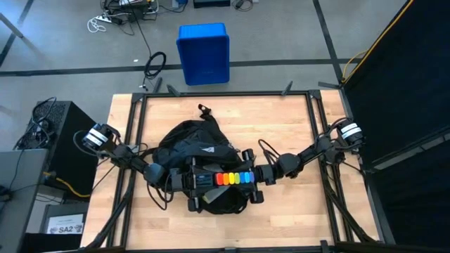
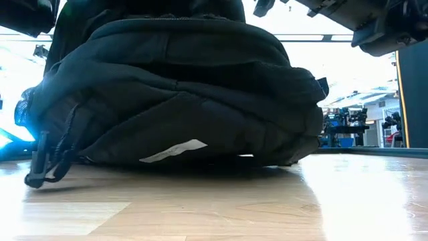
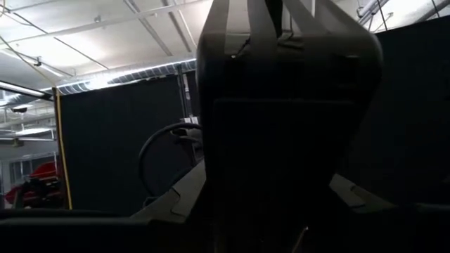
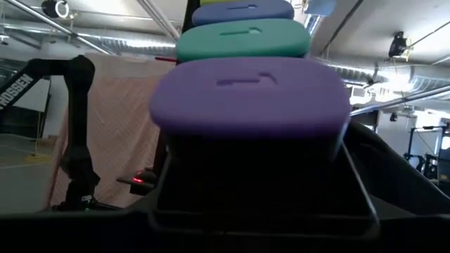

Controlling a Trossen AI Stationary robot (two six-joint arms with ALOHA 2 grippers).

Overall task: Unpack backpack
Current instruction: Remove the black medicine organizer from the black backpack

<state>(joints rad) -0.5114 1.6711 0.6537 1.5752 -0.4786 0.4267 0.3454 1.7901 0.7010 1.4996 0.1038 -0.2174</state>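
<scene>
- Lying in the middle of the wooden table (image 1: 281, 126), the backpack (image 1: 190, 151) rests on its side, its rounded black body slumped flat on the boards in the low view.
- A strip of rainbow-coloured blocks (image 1: 234, 178) is held in the air above the near end of the backpack, between the two grippers; the right wrist view shows purple, green and blue blocks stacked close in front of the camera.
- The step in hand looks like passing this strip from the left gripper to the right, one item of the unpacking.
- The next move likely calls for carrying it clear of the fabric and setting it on bare table.
- The right gripper (image 1: 254, 177) sits at the strip's purple end, seemingly touching it; its jaws stand partly open, closed on the strip.
- The left gripper (image 1: 188, 180) sits at the strip's other end, over the bag; its jaws are also partly open, closed on the strip.
- A blue bin (image 1: 203, 53) stands on the floor beyond the table.
</scene>
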